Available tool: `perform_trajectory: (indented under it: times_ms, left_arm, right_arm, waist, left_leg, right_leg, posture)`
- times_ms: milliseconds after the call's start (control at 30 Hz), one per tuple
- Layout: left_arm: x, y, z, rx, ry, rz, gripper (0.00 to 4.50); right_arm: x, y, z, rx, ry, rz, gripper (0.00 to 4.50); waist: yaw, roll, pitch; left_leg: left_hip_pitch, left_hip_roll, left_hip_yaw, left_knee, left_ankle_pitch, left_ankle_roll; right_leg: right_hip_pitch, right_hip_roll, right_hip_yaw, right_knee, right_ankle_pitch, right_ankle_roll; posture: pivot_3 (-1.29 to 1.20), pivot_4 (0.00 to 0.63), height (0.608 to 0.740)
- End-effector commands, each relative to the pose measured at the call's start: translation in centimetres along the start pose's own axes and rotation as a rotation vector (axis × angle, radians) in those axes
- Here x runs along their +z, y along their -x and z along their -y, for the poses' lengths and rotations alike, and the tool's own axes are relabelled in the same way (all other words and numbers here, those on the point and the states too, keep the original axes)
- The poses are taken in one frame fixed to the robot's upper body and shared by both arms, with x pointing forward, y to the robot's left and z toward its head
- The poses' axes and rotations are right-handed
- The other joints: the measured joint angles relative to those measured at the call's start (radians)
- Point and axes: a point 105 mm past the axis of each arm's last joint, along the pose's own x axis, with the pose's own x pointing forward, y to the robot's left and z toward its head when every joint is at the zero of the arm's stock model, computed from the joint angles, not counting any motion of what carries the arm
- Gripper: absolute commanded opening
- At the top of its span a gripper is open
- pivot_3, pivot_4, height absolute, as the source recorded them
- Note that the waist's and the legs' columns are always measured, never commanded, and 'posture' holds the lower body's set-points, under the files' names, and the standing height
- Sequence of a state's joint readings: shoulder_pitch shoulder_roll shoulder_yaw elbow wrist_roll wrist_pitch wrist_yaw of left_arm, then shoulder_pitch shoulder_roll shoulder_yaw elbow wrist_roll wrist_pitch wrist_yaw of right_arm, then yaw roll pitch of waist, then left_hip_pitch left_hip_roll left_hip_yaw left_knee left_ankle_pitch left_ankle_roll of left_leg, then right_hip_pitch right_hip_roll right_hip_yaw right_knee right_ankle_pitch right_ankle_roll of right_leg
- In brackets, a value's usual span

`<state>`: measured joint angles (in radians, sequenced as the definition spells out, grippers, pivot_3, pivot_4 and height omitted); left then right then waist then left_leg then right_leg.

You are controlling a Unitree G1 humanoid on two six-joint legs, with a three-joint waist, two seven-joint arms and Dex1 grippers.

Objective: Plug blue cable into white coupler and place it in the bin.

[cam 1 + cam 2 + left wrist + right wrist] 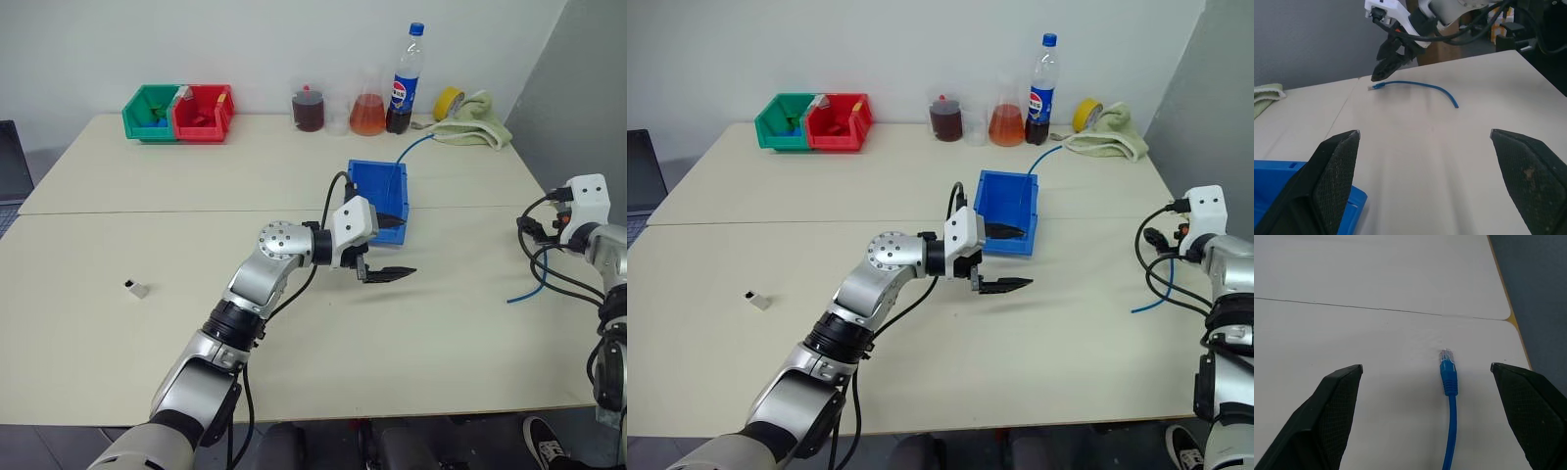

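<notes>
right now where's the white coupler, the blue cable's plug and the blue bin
white coupler (138, 289), left eye view, on the top of the small block on the table.
blue cable (1446, 357), right wrist view, on its clear plug end.
blue bin (1003, 186), right eye view, on its inner back wall.

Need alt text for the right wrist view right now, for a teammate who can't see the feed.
The clear plug end of the blue cable lies on the pale table, between the right gripper's two open black fingers and untouched by them. The cable runs back from the plug toward the camera. A seam crosses the tabletop beyond it, and the table's edge is near.
</notes>
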<state>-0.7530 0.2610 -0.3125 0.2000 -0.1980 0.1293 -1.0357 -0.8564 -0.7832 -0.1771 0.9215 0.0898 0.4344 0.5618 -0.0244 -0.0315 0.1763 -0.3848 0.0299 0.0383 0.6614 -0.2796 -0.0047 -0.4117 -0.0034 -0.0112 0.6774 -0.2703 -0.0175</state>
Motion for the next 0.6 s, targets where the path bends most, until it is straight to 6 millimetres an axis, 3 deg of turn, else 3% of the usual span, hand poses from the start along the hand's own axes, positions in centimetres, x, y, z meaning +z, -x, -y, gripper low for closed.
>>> perform_trajectory:
  times_ms: [33, 600]
  left_arm:
    - [1.3, 0.1, 0.1, 0.001, -0.029, 0.04, 4.5]
    - [1.4, 0.0, 0.3, -0.003, -0.016, 0.045, 4.5]
  right_arm:
    - [-0.1, 0.6, 1.3, 0.012, -0.016, -0.035, 4.47]
    - [-3.1, 0.7, 2.2, -0.008, -0.067, -0.151, 4.47]
  waist:
    - [-0.001, 0.0, 0.0]
    - [-0.005, 0.001, 0.0]
  left_leg:
    - [0.0, 0.0, 0.0, 0.0, 0.0, 0.0]
    - [0.002, 0.0, 0.001, 0.001, 0.003, -0.005]
  right_leg:
    - [0.0, 0.0, 0.0, 0.0, 0.0, 0.0]
    - [0.0, -0.001, 0.001, 0.002, 0.0, 0.0]
  posture:
    - [0.0, 0.15, 0.74]
    - [0.0, 0.15, 0.74]
